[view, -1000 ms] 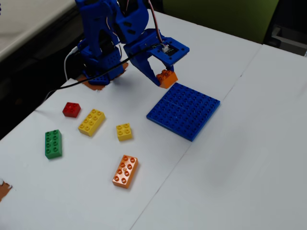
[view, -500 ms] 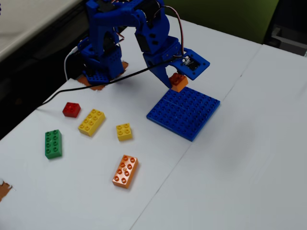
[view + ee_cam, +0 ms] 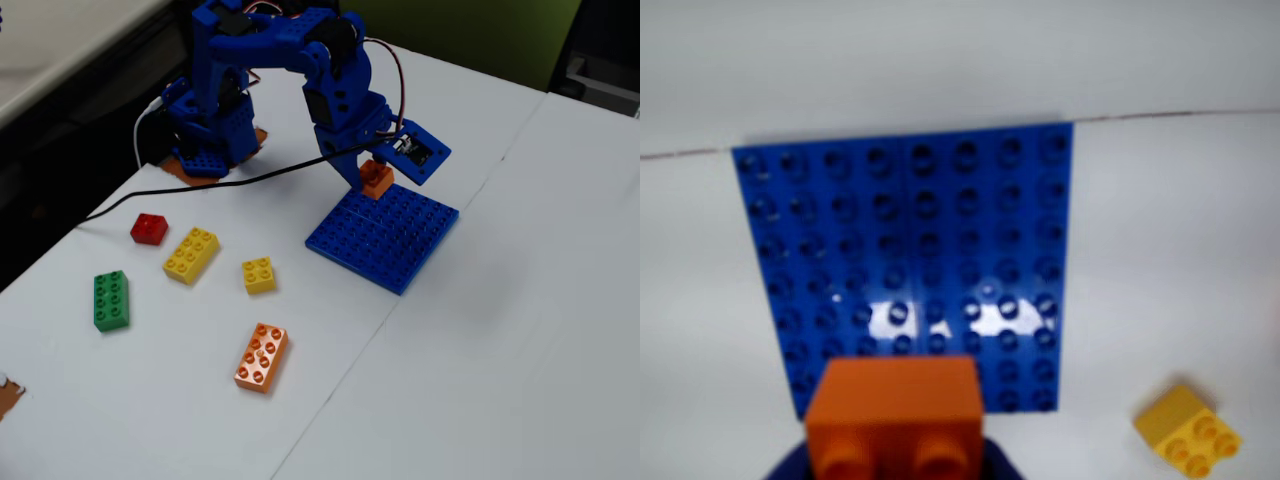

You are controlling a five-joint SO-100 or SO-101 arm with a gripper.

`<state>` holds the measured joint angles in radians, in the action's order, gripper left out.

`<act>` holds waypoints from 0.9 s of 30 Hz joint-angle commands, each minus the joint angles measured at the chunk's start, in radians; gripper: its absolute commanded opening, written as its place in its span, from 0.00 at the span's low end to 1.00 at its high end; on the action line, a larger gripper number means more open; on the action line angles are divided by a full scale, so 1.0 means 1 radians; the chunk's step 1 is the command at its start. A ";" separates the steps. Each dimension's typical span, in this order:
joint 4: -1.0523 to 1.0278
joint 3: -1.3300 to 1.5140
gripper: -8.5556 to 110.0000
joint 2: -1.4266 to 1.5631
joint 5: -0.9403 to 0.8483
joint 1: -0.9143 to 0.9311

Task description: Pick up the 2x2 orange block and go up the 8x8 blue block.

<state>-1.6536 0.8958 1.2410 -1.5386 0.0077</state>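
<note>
Filling the bottom edge of the wrist view, the orange brick (image 3: 895,415) overlaps the near rim of the blue baseplate (image 3: 910,260); a yellow brick (image 3: 1187,430) lies right. Fixed view: gripper (image 3: 378,172) pinches the orange brick (image 3: 377,181) over the baseplate's (image 3: 385,235) far corner, seemingly just above the studs.

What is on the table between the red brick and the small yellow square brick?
In the fixed view, the long yellow brick lies between the red brick and the small yellow square brick.
</note>
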 commanded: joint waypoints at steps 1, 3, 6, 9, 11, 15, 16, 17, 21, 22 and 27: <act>0.026 -0.055 0.07 0.002 -0.009 -0.012; 0.037 -0.057 0.07 -0.005 -0.009 -0.012; 0.041 -0.064 0.07 -0.012 -0.009 -0.012; 0.041 -0.066 0.07 -0.014 -0.009 -0.012; 0.041 -0.066 0.07 -0.014 -0.009 -0.011; 0.041 -0.071 0.07 -0.015 -0.011 -0.012; 0.038 -0.071 0.07 -0.015 -0.011 -0.012; 0.034 -0.071 0.07 -0.015 -0.014 -0.014; 0.026 -0.074 0.07 -0.017 -0.009 -0.018; 0.021 -0.078 0.07 -0.017 -0.011 -0.018; -0.011 -0.130 0.07 -0.031 -0.008 -0.020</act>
<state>-1.6490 0.8283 1.2042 -1.5432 0.0031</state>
